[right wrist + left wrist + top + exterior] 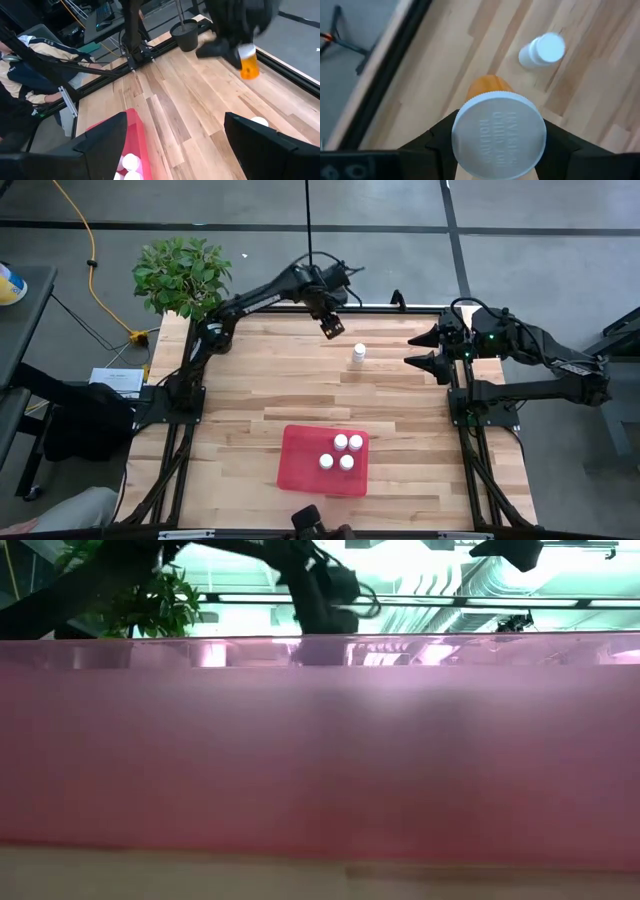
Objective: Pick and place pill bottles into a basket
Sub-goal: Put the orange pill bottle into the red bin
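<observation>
The left arm reaches over the far edge of the surface (300, 395), its gripper (333, 326) raised in the air and clenched on the orange bottle (249, 65) by its white cap (499, 136). The bottle hangs upright, clear of the wood. The right arm waits at the surface's right edge, its gripper (425, 348) released, jaws spread and pointing inward.

One white bottle (359, 354) stands alone on the wood, just beside and below the left gripper, between the two grippers. Four white bottles (341, 452) stand clustered in the red basket (300, 460) at the near side, well apart from both grippers. A potted plant (182, 275) sits at the far left corner; its black pot (184, 35) shows behind the held bottle. A person's sleeve (30, 60) shows beyond the surface.

In the low view the basket's wall fills nearly everything, hiding the surface and bottles.
</observation>
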You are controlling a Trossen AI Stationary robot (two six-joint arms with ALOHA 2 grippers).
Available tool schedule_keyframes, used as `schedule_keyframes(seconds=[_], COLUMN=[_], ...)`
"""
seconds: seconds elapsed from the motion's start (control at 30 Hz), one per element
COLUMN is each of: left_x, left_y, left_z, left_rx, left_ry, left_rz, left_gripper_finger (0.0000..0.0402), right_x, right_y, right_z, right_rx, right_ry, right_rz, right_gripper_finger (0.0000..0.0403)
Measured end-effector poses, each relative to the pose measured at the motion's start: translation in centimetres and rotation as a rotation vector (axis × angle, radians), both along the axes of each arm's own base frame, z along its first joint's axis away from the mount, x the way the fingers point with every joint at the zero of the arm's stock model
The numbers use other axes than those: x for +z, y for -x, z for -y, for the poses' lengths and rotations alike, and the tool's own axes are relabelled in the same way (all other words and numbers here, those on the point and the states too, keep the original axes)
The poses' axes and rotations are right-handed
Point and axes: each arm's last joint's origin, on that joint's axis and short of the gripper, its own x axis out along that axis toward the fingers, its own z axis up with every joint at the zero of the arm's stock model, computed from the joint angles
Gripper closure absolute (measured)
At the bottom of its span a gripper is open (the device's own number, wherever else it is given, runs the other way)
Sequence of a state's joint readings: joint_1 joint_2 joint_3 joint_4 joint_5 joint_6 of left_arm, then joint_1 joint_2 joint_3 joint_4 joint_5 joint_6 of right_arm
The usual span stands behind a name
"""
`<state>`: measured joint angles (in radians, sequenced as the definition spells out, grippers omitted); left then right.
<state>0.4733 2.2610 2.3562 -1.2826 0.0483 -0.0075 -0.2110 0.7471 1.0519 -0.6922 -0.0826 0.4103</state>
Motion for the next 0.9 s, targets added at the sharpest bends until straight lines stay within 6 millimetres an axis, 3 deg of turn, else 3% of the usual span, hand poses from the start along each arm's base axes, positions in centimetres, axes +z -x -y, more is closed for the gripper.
schedule_keyframes(seconds=[0.27, 0.57, 0.73, 0.9], left_x=[5.9, 11.3, 13.7, 15.6], left_y=[2.8, 6.5, 7.9, 9.3], left_z=[1.6, 3.7, 6.0, 9.0], left_rx=[-0.012, -0.034, -0.095, -0.193], left_ry=[-0.057, -0.053, -0.033, 0.029], left_rz=[0.121, 0.252, 0.328, 0.376], left_gripper_finger=[0.0156, 0.0173, 0.0152, 0.0174], right_x=[0.0, 0.0, 0.0, 0.0], right_y=[0.0, 0.0, 0.0, 0.0], right_z=[0.0, 0.0, 0.0, 0.0], right_rx=[-0.002, -0.014, -0.018, -0.022], right_ry=[0.0, -0.004, -0.011, -0.02], right_rz=[0.001, 0.001, 0.002, 0.003], right_gripper_finger=[0.008, 0.008, 0.008, 0.008])
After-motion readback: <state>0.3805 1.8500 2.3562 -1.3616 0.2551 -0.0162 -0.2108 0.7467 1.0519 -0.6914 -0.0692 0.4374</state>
